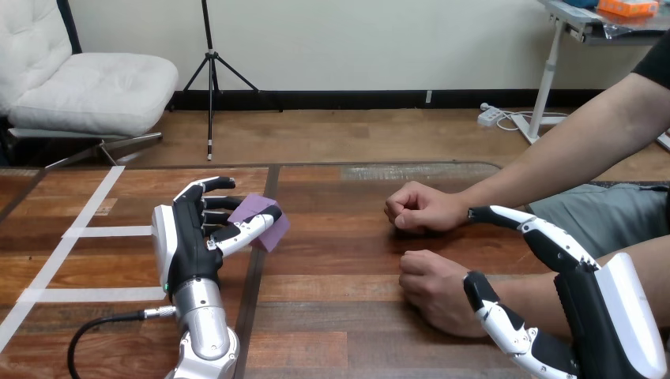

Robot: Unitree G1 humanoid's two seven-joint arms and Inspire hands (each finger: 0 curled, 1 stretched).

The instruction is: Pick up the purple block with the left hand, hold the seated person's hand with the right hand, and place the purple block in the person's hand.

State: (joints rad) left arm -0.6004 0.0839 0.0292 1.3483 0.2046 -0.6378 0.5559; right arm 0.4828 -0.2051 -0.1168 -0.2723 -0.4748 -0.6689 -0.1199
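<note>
My left hand (pixel 188 245) is over the left half of the table with its fingers and thumb curled round the purple block (pixel 261 222), which is held at its right side. The person's two fists rest on the table at the right: a far one (pixel 419 208) and a near one (pixel 433 288). My right hand (pixel 585 308) is at the lower right, open, with its fingers reaching toward the person's far wrist and its thumb close beside the near fist's wrist. I cannot tell whether it touches the arm.
White tape lines (pixel 87 231) mark the table's left part. A dark seam (pixel 261 260) runs down the wooden table between my left hand and the person's fists. A black cable (pixel 95 332) loops near my left forearm.
</note>
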